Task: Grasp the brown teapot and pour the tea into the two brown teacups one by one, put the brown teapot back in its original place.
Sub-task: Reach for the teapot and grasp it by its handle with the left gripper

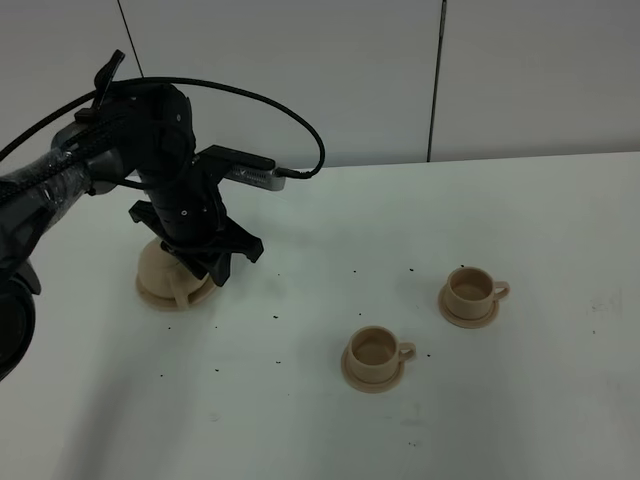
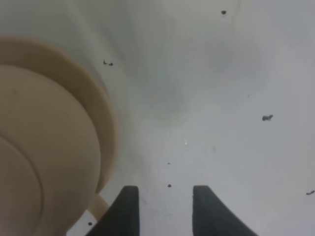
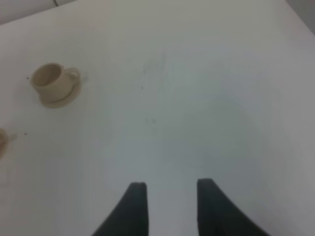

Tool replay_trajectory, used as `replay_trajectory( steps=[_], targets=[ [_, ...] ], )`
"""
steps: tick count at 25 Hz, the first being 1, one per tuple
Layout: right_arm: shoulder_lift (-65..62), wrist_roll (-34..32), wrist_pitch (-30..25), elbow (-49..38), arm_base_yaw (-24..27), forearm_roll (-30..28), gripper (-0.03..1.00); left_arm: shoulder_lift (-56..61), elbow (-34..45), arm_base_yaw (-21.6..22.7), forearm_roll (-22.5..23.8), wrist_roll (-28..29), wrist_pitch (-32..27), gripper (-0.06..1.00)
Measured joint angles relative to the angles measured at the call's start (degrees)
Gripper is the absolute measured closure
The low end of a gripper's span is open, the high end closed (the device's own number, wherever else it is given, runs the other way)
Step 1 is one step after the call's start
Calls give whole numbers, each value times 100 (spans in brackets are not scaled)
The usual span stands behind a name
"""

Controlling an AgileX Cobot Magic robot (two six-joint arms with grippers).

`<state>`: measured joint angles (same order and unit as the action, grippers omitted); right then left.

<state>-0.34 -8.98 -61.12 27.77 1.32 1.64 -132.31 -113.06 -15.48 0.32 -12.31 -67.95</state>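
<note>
Two cups [image 1: 377,349] [image 1: 470,288] stand on their saucers, well right of the teapot [image 1: 158,270], which sits on its wide saucer [image 1: 150,298] under the left arm. Whether they hold tea I cannot tell. Left gripper [image 2: 165,191] hangs just beside the pot, jaws spread and pinching nothing; only table [image 2: 221,98] shows between them. Right gripper [image 3: 167,189] is likewise spread and empty. I judge this the grasp step: next, the jaws must straddle the loop handle [image 2: 97,209] and close.

Beige-tan teapot [image 1: 157,270], two beige-tan teacups [image 1: 375,350] [image 1: 468,289], white table [image 1: 520,400] flecked with dark specks [image 2: 267,118], black left tool [image 2: 165,196].
</note>
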Motion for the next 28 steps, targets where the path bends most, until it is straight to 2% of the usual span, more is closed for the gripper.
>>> replay_trajectory(
  steps=[7, 15, 21, 28],
  targets=[
    [-4, 0, 0, 0, 0, 9, 73, 298, 66, 0, -32, 582, 0, 61],
    [-4, 0, 0, 0, 0, 13, 73, 778, 812, 59, -175, 1948, 0, 61],
    [-4, 0, 0, 0, 0, 13, 73, 806, 1069, 173, -200, 2366, 0, 61],
    [-4, 0, 0, 0, 0, 13, 73, 806, 1086, 388, -187, 2474, 0, 61]
  ],
)
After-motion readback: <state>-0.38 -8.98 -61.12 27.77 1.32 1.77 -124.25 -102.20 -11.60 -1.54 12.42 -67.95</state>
